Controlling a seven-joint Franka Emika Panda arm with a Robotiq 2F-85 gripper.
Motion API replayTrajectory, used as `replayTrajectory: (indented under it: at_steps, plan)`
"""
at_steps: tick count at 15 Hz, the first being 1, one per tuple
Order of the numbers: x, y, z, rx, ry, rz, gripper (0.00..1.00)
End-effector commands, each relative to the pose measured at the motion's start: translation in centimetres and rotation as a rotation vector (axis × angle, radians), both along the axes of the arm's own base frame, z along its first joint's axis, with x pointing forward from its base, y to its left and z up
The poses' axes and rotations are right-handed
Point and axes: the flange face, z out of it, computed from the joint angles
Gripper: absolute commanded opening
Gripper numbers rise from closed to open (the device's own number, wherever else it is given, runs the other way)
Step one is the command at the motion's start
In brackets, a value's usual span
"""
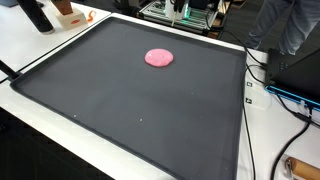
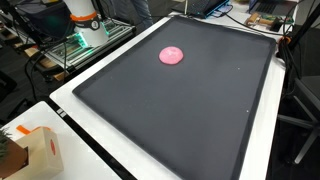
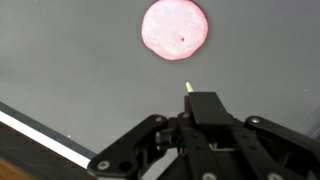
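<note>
Pink disc (image 3: pixel 175 30) flat on black mat (image 3: pixel 60 60), near one edge, clear of corners. Gripper (image 3: pixel 205 112) over mat; disc straight ahead, apart, untouched. Disc round, no long axis. Jaw spacing: narrow.

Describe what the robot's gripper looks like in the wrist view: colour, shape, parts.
The gripper is black all over: a squarish block in the middle, flanked by flat link bars with round pivot pins sloping outward. A small pale tip shows at the block's front edge. No cables or markings are visible.
</note>
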Motion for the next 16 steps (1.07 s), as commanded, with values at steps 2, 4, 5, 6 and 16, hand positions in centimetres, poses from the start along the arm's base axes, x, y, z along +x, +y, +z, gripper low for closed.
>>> replayTrajectory:
  at_steps: [2, 4, 5, 6, 16]
  plan:
    - [0.0, 0.0, 0.1, 0.0, 0.001, 0.0, 0.12]
    - [0.0, 0.0, 0.1, 0.0, 0.001, 0.001, 0.03]
    - [0.0, -0.4, -0.4, 0.005, 0.017, 0.0, 0.03]
    - [-0.1, -0.6, -0.7, 0.014, 0.018, 0.009, 0.03]
    - [-1.6, -5.4, -6.4, 0.096, 0.027, 0.161, 0.03]
